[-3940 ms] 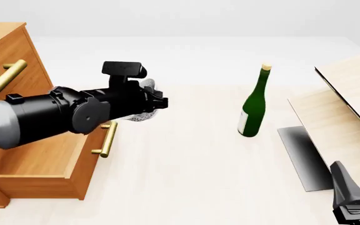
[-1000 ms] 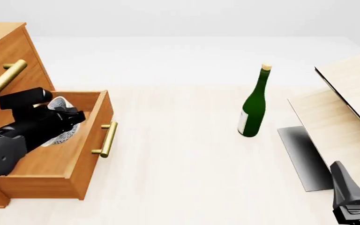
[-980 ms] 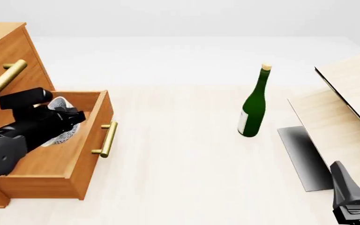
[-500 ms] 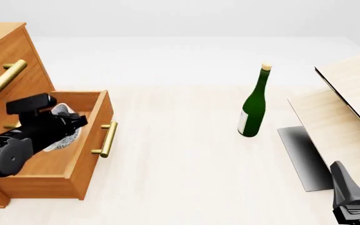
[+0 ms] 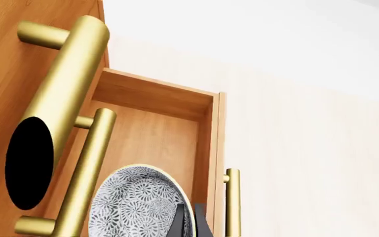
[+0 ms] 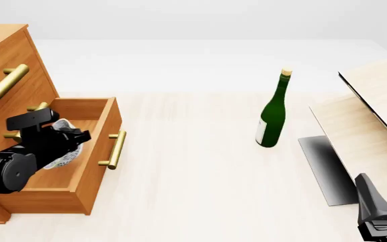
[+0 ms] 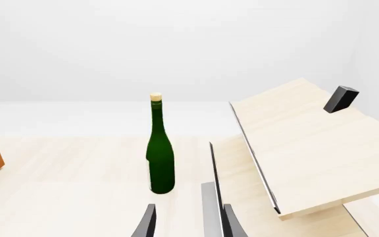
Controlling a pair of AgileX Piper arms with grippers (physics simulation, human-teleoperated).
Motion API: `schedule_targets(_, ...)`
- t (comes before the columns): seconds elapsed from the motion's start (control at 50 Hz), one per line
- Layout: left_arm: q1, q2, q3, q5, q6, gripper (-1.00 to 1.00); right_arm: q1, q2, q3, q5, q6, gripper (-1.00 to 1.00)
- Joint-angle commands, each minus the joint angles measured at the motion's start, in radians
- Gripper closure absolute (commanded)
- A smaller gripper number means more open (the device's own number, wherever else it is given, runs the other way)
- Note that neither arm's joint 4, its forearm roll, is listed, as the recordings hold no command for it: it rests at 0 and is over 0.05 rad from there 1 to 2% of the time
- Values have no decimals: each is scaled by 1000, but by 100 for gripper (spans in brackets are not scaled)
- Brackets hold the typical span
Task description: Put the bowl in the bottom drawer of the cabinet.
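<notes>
The left gripper point(image 6: 72, 143) reaches down inside the pulled-out bottom drawer point(image 6: 103, 132) of the cabinet point(image 6: 5, 60), clamped on the rim of the bowl point(image 6: 64, 150) so it can be released there, while the right gripper point(image 7: 188, 223) idles apart.

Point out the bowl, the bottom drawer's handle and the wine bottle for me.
bowl point(image 5: 136, 207): left wrist view, on its patterned inner surface.
bottom drawer's handle point(image 6: 115, 149): front view, middle of the gold bar.
wine bottle point(image 6: 272, 118): front view, on the green body above the label.
</notes>
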Motion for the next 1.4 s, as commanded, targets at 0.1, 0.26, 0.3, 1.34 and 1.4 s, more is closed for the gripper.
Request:
schedule_targets(0.1,52,2,5,-14,41,100,0,0,0,0,0,-100)
schedule_targets(0.26,66,5,5,-18,57,100,0,0,0,0,0,-100)
schedule_targets(0.3,68,3,4,-19,56,100,0,0,0,0,0,-100)
schedule_targets(1.34,97,72,19,-87,59,100,0,0,0,0,0,-100)
schedule_targets(1.4,96,71,19,-87,59,100,0,0,0,0,0,-100)
